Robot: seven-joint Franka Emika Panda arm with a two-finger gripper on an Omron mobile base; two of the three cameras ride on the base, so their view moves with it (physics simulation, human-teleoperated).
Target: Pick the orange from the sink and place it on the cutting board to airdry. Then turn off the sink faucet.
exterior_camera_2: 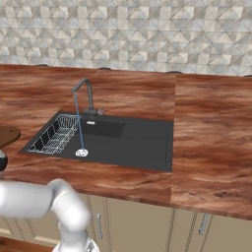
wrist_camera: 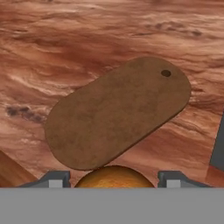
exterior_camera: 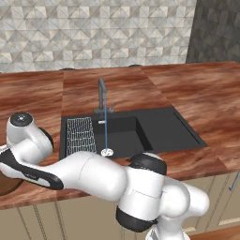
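In the hand view the orange (wrist_camera: 114, 176) sits between my two fingertips (wrist_camera: 55, 179), and my gripper (wrist_camera: 113, 181) is shut on it. It hangs above the cutting board (wrist_camera: 118, 116), a dark brown board with rounded corners and a small hole, lying slantwise on the reddish counter. An edge of the board shows at the far left of both base views (exterior_camera: 8, 185) (exterior_camera_2: 8, 135). The black sink (exterior_camera: 161, 131) (exterior_camera_2: 140, 142) lies to the right of the board. Water runs in a thin stream (exterior_camera: 106, 133) from the grey sink faucet (exterior_camera: 101, 96) (exterior_camera_2: 89, 96) down to the drain.
A white wire rack (exterior_camera: 79, 136) (exterior_camera_2: 54, 134) fills the sink's left part. My arm reaches left across the counter's front edge (exterior_camera: 93, 173). Wood-grain counter (exterior_camera_2: 206, 138) spreads to the right of the sink, and a patterned tile wall (exterior_camera: 93, 33) backs it.
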